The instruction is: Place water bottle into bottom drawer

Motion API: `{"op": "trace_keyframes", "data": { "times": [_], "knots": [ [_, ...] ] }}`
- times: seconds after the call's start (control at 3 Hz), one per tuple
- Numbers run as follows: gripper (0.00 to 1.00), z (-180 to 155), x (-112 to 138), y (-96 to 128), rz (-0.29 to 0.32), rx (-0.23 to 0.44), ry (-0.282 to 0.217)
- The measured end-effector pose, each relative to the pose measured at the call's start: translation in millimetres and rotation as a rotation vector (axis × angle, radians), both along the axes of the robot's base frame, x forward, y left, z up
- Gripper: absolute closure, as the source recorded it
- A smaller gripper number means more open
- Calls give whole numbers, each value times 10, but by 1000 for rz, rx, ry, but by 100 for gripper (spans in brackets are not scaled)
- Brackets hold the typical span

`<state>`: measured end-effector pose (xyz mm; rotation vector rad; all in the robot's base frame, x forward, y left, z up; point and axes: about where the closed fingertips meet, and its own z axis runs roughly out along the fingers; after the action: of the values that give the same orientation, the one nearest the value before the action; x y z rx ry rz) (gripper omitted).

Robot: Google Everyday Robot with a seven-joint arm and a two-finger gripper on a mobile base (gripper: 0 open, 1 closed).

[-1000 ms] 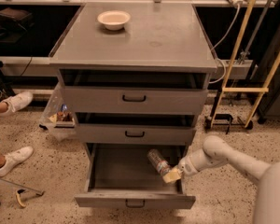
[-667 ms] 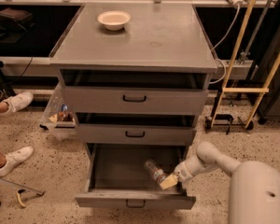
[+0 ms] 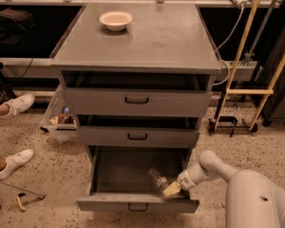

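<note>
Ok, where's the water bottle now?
In the camera view, the water bottle is inside the open bottom drawer, toward its front right, next to the gripper.

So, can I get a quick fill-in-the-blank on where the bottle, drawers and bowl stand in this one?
1. The cream bowl sits on ____ of the cabinet.
2. The bottom drawer is pulled ____.
3. The water bottle is inside it, right next to the pincer, toward the drawer's ____ side in the picture.

Missing words: top; open; right.
</note>
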<state>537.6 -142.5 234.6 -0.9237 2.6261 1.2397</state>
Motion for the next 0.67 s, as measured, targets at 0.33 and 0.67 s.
{"op": "trace_keyframes", "data": {
  "times": [0.33,0.67],
  "knots": [
    [100,-137,72,33,-32,-10,-32],
    [100,-357,256,162,-60,-39,-76]
  ]
}}
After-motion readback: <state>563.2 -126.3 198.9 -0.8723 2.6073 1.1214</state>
